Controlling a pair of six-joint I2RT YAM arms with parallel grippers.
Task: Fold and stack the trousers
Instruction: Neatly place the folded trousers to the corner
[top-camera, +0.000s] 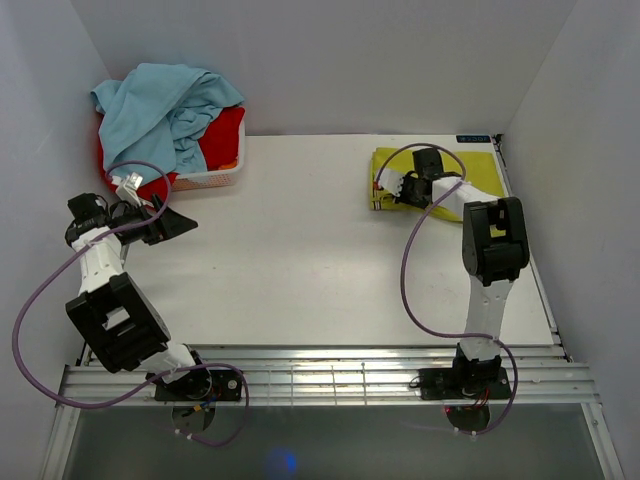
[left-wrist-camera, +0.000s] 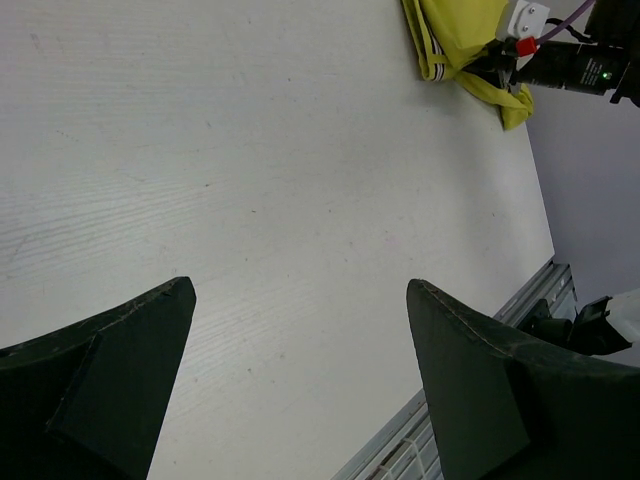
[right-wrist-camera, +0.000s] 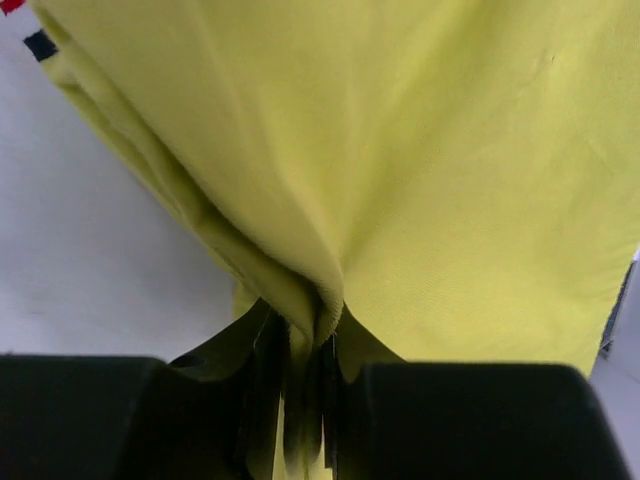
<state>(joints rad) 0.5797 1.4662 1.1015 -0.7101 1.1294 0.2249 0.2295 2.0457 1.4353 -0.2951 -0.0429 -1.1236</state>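
The right pincer (right-wrist-camera: 305, 345) pinches a fold of the trousers (right-wrist-camera: 450, 150) (left pincer (left-wrist-camera: 300, 320) gapes wide); it should lay the fold down and let go.

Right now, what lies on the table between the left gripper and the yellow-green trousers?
Nothing: the table between left gripper and trousers is bare, in the top and left wrist views.

Folded yellow-green cloth trousers (top-camera: 482, 168) lie at one o'clock on the white table (top-camera: 300, 260), right fingers (top-camera: 408, 197) on their nine-o'clock edge; left fingers (top-camera: 176, 221) hover at nine.
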